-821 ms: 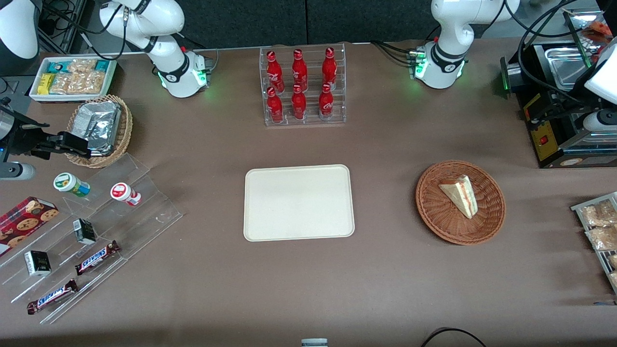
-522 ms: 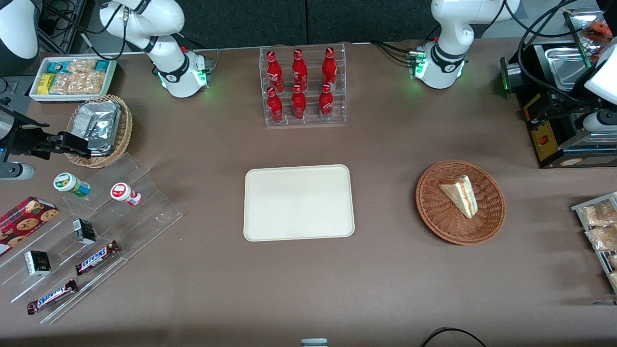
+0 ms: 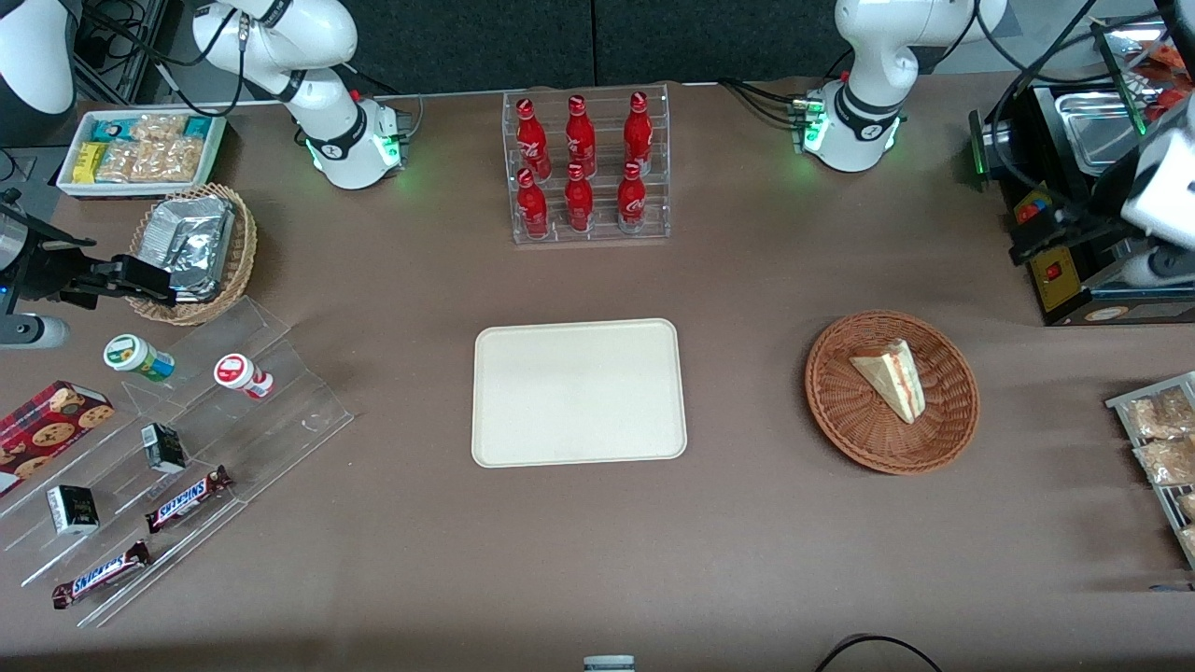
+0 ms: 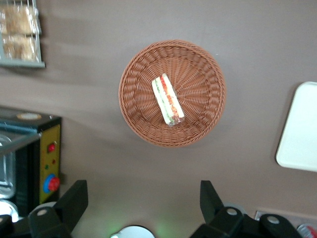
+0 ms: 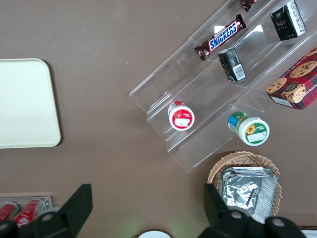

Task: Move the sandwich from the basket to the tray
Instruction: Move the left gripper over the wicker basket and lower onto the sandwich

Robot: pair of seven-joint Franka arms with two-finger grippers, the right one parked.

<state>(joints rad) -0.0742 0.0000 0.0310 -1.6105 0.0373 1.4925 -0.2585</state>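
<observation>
Seen from the front camera with the table's middle as the dial's centre, a clear rack of six red bottles [image 3: 586, 168] stands at twelve o'clock and a black machine [image 3: 1064, 261] at two. A tray of snack packets [image 3: 1158, 439] lies at four. A white box of snacks [image 3: 140, 152] and a tan basket [image 3: 245, 252] holding a foil packet [image 3: 191, 245] sit at ten, while a clear stepped stand [image 3: 280, 411] with Snickers bars [image 3: 189, 497] is at eight.

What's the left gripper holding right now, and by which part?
Nothing. The gripper is open, high above the table; the sandwich lies untouched in the basket.
</observation>
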